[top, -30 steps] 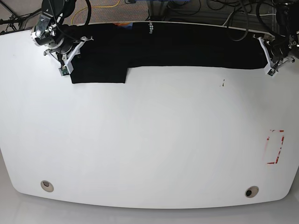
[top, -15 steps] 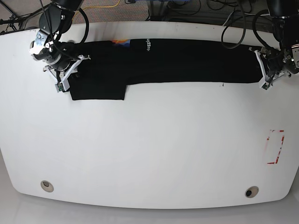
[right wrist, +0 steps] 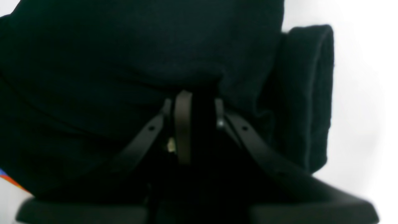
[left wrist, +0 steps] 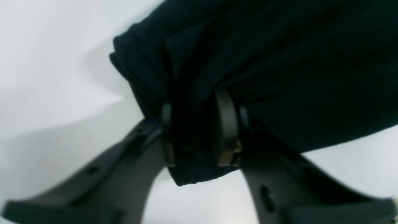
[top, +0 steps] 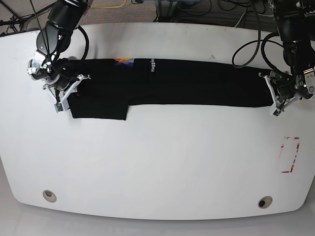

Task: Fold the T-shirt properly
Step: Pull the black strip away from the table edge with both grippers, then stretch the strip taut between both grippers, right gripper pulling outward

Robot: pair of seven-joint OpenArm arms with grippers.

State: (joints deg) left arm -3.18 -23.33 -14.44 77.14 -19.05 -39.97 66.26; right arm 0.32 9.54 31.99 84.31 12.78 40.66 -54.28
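base view: soft black t-shirt (top: 187,81) lies as a long band, left gripper (top: 273,100) and right gripper (top: 64,96) pinching its ends.

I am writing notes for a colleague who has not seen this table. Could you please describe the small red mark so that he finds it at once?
Start from the white table. The black T-shirt stretches across its far side; the red mark lies nearer the camera, by the table's right edge in the base view. It is a broken red rectangular outline, the only red thing on the bare surface.

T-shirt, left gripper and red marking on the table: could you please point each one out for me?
T-shirt (top: 197,82), base view, on the middle of the folded body.
Left gripper (left wrist: 199,133), left wrist view, midway between the fingertips, clamped on cloth.
Red marking (top: 290,155), base view, on its right edge.
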